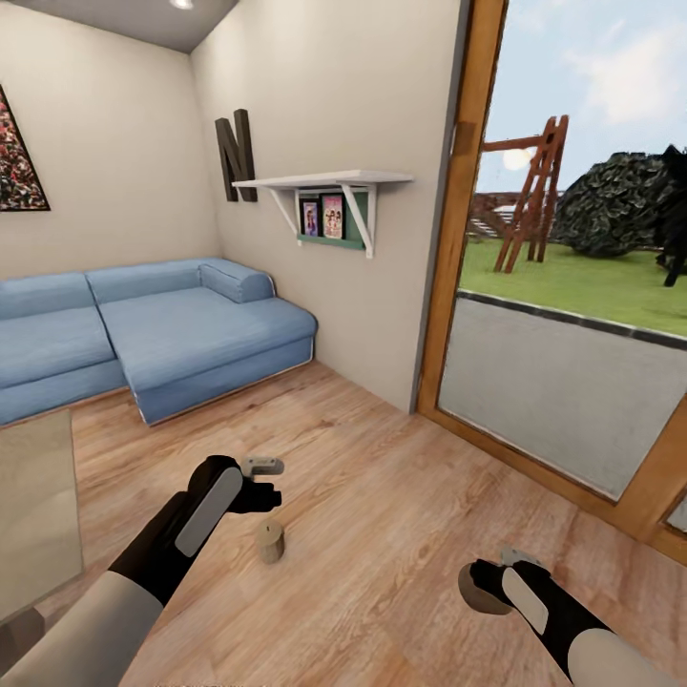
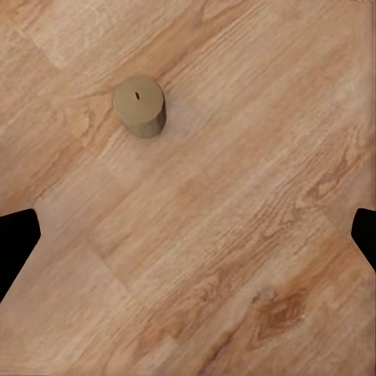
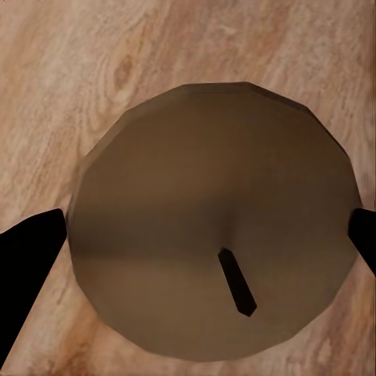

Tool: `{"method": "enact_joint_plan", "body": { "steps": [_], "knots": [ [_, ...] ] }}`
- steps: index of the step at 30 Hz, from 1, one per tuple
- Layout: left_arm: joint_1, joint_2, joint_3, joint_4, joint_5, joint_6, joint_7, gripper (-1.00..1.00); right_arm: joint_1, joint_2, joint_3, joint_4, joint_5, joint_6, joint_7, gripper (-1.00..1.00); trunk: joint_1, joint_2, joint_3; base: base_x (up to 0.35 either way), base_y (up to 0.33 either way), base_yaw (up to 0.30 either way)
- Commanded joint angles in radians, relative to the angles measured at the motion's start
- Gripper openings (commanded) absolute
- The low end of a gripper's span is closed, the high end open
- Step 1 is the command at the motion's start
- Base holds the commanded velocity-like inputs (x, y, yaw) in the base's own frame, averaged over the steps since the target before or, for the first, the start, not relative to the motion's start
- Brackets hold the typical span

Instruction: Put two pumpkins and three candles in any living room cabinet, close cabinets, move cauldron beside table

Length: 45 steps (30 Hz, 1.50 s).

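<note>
Stubby tan candle upright on wood floor, dark wick

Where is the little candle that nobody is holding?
In the head view, the free candle stands upright on the wooden floor, just below the left pincer and in front of the blue sofa.

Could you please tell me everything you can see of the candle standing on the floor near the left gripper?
The candle is a short, stubby tan-olive cylinder with rounded edges and a waxy matte look. It stands upright on the wooden floor, alone, nothing else touching it. The left wrist view shows its flat top with a small dark wick mark. It sits just below and ahead of the left gripper, which hangs above it without contact; the gripper's fingertips frame the floor well apart from it.
</note>
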Motion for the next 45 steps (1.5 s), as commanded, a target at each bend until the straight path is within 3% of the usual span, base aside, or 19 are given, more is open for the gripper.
{"method": "enact_joint_plan", "body": {
  "steps": [1, 19, 34, 40, 45],
  "knots": [
    [-0.001, 0.001, -0.003, -0.001, 0.01, 0.001, 0.01, 1.0, 0.0, -0.001, 0.009, -0.003, -0.01, 0.003, -0.008, -1.0, 0.0, 0.0, -0.001, 0.0, -0.259, 0.161],
    [-0.001, 0.001, -0.003, 0.0, 0.015, 0.001, 0.01, 1.0, 0.0, 0.0, 0.01, -0.003, -0.01, 0.003, -0.009, -1.0, 0.0, 0.0, -0.001, 0.0, -0.06, 0.26],
    [-0.001, 0.001, -0.003, 0.001, 0.016, 0.001, 0.01, 1.0, 0.002, 0.012, 0.05, -0.045, -0.01, -0.04, -0.013, -1.0, 0.0, 0.0, -0.001, 0.0, -0.126, 0.031],
    [-0.001, 0.002, -0.002, 0.001, 0.016, 0.001, 0.01, 1.0, 0.006, 0.012, 0.051, -0.192, -0.01, -0.011, -0.018, -1.0, 0.0, 0.0, -0.001, 0.11, -0.171, 0.0],
    [-0.001, 0.001, -0.002, 0.001, 0.016, 0.001, 0.01, 1.0, 0.009, 0.01, 0.039, -0.344, -0.014, 0.09, -0.023, -1.0, 0.0, 0.0, -0.001, 0.197, -0.138, 0.0]
  ]
}}
